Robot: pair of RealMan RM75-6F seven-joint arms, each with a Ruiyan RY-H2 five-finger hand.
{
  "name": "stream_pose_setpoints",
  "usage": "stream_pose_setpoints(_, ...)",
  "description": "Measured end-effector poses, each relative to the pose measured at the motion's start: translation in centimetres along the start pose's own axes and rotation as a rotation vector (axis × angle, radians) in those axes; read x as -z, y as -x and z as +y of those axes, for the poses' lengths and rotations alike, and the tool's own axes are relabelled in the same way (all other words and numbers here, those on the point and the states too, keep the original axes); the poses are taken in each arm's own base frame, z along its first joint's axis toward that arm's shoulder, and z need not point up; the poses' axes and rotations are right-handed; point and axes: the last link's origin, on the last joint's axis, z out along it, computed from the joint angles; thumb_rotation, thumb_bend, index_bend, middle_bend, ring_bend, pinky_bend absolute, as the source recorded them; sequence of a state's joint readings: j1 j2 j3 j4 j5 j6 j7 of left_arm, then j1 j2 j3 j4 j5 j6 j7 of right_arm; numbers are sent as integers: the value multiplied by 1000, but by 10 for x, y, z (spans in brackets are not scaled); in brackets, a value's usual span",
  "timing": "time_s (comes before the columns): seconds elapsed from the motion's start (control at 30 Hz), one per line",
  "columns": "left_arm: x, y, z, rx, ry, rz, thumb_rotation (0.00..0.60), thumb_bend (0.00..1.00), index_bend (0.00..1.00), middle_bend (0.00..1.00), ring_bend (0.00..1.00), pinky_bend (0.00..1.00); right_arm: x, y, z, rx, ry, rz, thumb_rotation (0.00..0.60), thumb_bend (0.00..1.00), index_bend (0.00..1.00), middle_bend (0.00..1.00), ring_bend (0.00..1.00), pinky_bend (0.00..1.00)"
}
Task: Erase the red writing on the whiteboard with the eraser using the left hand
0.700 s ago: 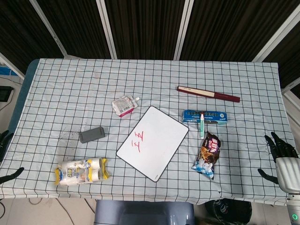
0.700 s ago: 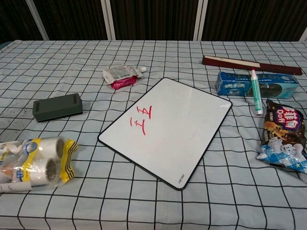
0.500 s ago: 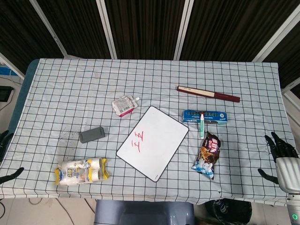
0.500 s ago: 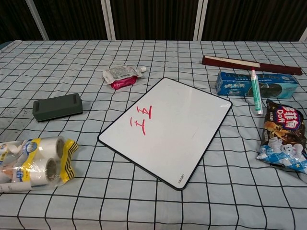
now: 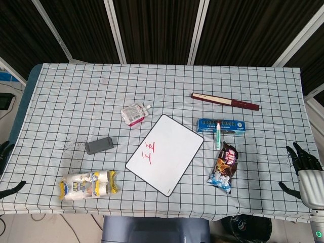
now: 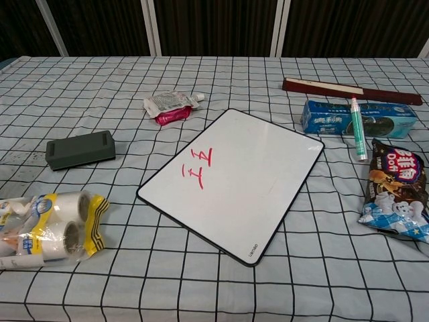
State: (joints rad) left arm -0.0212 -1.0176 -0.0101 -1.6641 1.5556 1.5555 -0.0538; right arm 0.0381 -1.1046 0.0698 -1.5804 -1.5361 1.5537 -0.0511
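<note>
A white whiteboard (image 5: 169, 157) (image 6: 248, 188) with a black rim lies tilted near the middle of the checked table. Red writing (image 5: 151, 152) (image 6: 197, 168) sits on its left part. The dark grey eraser (image 5: 99, 145) (image 6: 80, 149) lies flat on the cloth to the board's left, apart from it. My left hand (image 5: 5, 169) shows only at the far left edge of the head view, off the table, fingers apart and holding nothing. My right hand (image 5: 304, 169) hangs over the table's right end, fingers spread and empty. Neither hand shows in the chest view.
A bag of tape rolls (image 5: 87, 184) lies in front of the eraser. A pouch (image 5: 134, 113) sits behind the board. At the right are a blue box (image 5: 221, 125) with a green marker (image 5: 218, 133), a snack bag (image 5: 225, 168) and a dark red folded fan (image 5: 225, 101).
</note>
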Motion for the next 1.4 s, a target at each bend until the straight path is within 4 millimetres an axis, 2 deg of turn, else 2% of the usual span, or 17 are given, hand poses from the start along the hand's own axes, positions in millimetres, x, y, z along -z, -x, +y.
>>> stream_pose_setpoints(0.43,-7,3,3,-4,-3,5,600,116,0,5,0,51,0,0,1,-3,10,-1,600,71,4,15,134,187)
stream_pose_setpoints(0.57,-13,2,9,-8,0,20,600,116,0,5,0,51,0,0,2,-3,14,-3,600,70,4,15,134,187)
stream_pose_setpoints(0.77,-28,-3,31,-20,25,49,600,114,0,6,0,53,0,0,1,0,18,-4,600,71,5,15,134,187)
stream_pose_setpoints(0.97,-53,-4,59,-43,46,52,600,111,0,11,0,53,0,0,1,2,20,-4,600,71,4,15,134,187)
stream_pose_setpoints(1.3,-112,13,113,-27,81,-24,600,111,0,40,0,75,-1,0,2,2,24,-5,600,70,4,15,134,187)
stream_pose_setpoints(1.4,-122,21,123,-19,92,-66,600,112,0,62,0,75,-1,0,2,2,25,-6,600,71,4,15,134,187)
